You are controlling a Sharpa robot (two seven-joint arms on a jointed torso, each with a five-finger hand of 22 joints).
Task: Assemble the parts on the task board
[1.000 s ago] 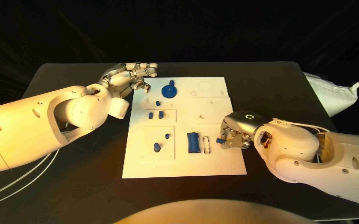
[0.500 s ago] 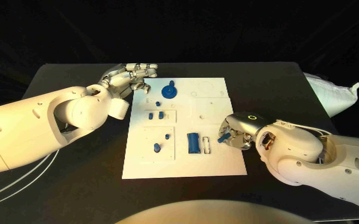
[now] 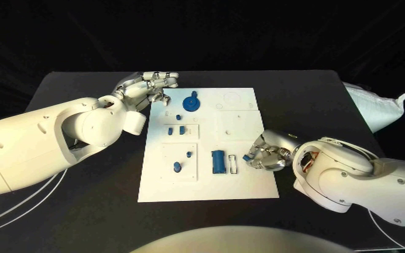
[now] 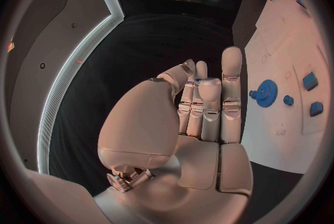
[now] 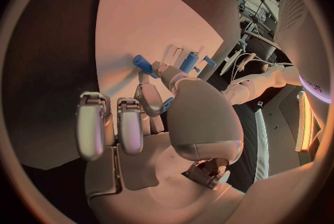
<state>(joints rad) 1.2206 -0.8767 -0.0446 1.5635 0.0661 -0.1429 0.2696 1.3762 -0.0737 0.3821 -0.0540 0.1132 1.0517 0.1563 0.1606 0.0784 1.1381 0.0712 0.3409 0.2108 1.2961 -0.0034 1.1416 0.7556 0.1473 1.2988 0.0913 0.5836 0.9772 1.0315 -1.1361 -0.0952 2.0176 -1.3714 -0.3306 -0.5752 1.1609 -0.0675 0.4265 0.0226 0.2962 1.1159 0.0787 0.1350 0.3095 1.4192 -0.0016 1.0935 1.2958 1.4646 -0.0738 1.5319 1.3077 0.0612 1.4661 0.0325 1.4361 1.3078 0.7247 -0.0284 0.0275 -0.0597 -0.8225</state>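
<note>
Right of frame centre, right hand (image 3: 268,154) pinches a small blue part (image 3: 248,158) over the white task board (image 3: 240,185); left hand (image 3: 148,87) holds nothing, fingers straight.

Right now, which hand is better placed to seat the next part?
The right hand: it pinches a small blue part over the board's right edge. The left hand is open, off the board's far left corner.

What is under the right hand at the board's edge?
The right hand pinches a small blue part over the white board. The board surface beneath its palm is covered, so anything lying there cannot be seen.
</note>
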